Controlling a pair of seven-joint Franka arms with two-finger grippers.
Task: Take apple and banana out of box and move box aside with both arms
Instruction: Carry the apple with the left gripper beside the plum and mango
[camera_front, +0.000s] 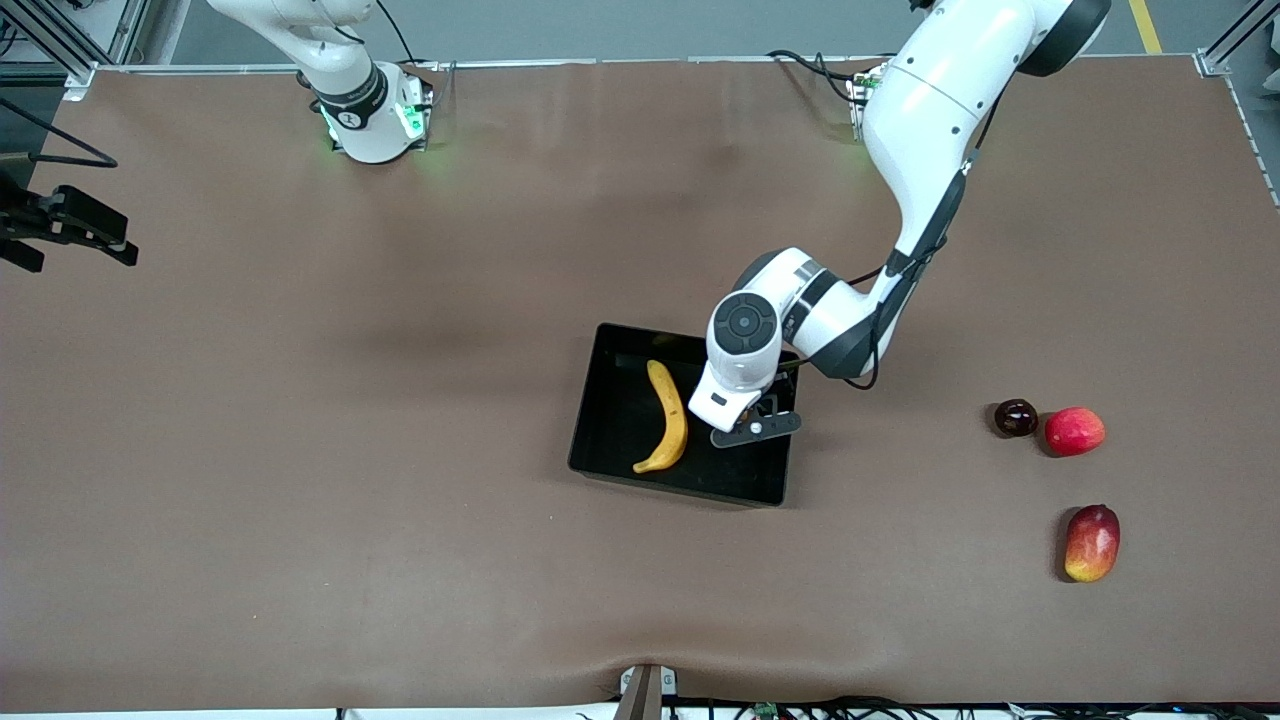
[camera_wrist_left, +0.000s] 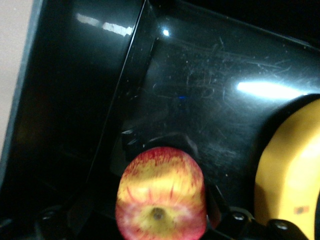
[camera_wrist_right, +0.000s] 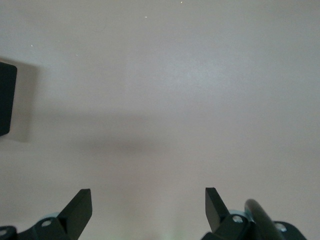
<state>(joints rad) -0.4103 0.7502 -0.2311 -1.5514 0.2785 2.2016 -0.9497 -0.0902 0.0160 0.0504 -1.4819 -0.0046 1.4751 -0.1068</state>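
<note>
The black box (camera_front: 676, 489) lies mid-table with the yellow banana (camera_front: 671, 414) inside it. My left gripper (camera_front: 746, 412) is down in the box beside the banana, toward the left arm's end. In the left wrist view it (camera_wrist_left: 161, 212) is open around the red apple with yellow streaks (camera_wrist_left: 161, 192), stem end facing the camera, on the box floor (camera_wrist_left: 210, 85). The banana (camera_wrist_left: 290, 170) lies close beside the apple. My right gripper (camera_wrist_right: 148, 197) is open and empty over bare table; that arm waits.
Toward the left arm's end of the table lie a dark purple round fruit (camera_front: 1015, 417), a red round fruit (camera_front: 1075, 431) touching it, and a red-yellow mango (camera_front: 1092, 542) nearer the camera. A black corner (camera_wrist_right: 6, 97) shows at the right wrist view's edge.
</note>
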